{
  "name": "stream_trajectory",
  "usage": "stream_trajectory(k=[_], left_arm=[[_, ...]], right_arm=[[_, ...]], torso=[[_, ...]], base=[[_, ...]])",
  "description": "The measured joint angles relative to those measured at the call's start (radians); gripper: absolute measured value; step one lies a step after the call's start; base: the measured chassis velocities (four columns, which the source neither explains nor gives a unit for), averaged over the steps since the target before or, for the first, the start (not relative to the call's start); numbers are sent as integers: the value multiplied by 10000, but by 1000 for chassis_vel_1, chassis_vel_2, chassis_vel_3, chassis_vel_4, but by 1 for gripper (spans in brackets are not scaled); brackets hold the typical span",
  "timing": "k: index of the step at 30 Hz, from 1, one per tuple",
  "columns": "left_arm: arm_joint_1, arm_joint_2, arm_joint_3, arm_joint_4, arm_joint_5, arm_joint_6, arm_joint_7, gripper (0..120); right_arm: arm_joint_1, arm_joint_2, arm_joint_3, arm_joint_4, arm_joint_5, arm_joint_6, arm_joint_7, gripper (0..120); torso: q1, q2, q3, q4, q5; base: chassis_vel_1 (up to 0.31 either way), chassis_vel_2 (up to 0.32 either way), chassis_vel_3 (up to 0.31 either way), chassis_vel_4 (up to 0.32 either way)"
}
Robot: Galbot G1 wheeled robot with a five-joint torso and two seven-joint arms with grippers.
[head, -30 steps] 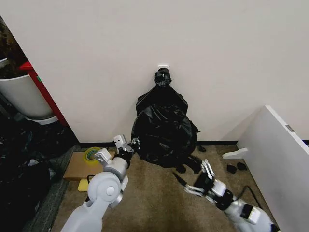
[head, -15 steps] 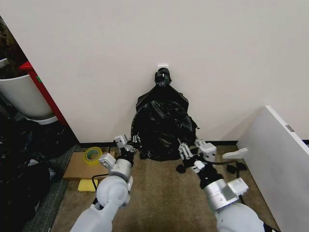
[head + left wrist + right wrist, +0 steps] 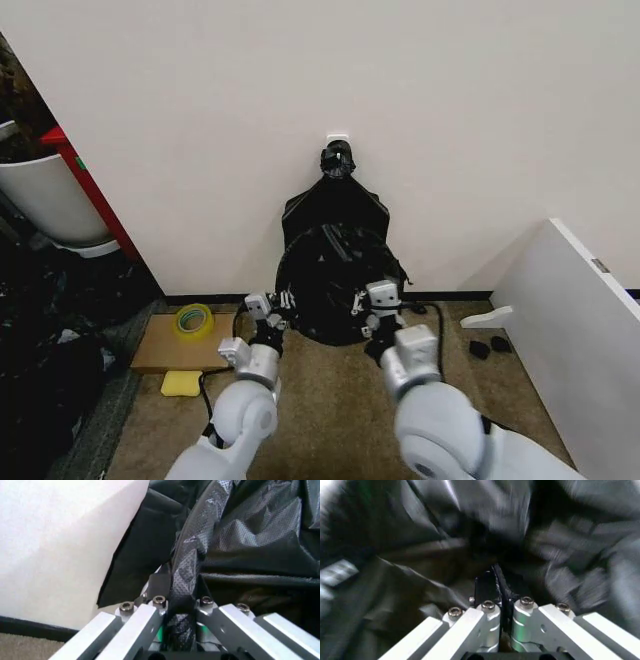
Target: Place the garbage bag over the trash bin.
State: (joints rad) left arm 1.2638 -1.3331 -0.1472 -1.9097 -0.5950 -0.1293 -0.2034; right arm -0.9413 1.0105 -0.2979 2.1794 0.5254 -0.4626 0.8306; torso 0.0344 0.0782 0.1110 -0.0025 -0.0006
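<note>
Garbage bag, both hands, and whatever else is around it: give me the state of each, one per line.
garbage bag: black, crinkled, mouth stretched into a round shape between both hands, by the wall.
left hand: shut on the garbage bag's left edge, film pinched between the fingers.
right hand: shut on the garbage bag's right edge.
black bundle: knotted top, against the wall behind the garbage bag.
tape roll: lying flat on cardboard.
</note>
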Motion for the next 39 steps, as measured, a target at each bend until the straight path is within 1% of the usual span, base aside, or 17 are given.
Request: stream_trajectory(k=[3,7,8,12,13,19,29,33,39], left_arm=[[60,-7,0,-65,5,-14,10,0],[220,21,-1,-103,122,-62,94,0],[220,21,-1,-103,122,-62,94,0],[346,16,25,-109,331,-145,198,0],[346,16,25,-109,331,-145,198,0],[555,168,3,-358,407,-205,320,0],[708,316,-39,-568,558,-421,506,0],[751,367,-42,-611,563,-454,523,0],[752,514,-128,-647,362,-456,486,0]], right_arm=[[144,149,-73,-331,-11,-5,61,0],[817,614,-291,-857,331,-91,395,0],[817,614,-291,-857,331,-91,395,0],[1644,1093,-539,-1476,865,-304,844,0],[1644,1093,-539,-1476,865,-304,844,0],[2398,1603,-631,-2721,1054,-396,1118,0],[2623,1751,-610,-3674,1137,-593,1149,0],[2635,1755,-564,-3810,1114,-677,1160,0],[2482,1480,-497,-3698,390,-798,974,0]], torso=[[0,0,0,-2,0],[0,0,0,1,1],[0,0,0,1,1],[0,0,0,1,-2],[0,0,0,1,-2],[0,0,-1,1,0],[0,0,-1,0,0],[0,0,-1,0,0],[0,0,-1,0,0]], base=[[0,0,0,0],[0,0,0,0],[0,0,0,0],[0,0,0,0],[0,0,0,0],[0,0,0,0],[0,0,0,0],[0,0,0,0],[0,0,0,0]])
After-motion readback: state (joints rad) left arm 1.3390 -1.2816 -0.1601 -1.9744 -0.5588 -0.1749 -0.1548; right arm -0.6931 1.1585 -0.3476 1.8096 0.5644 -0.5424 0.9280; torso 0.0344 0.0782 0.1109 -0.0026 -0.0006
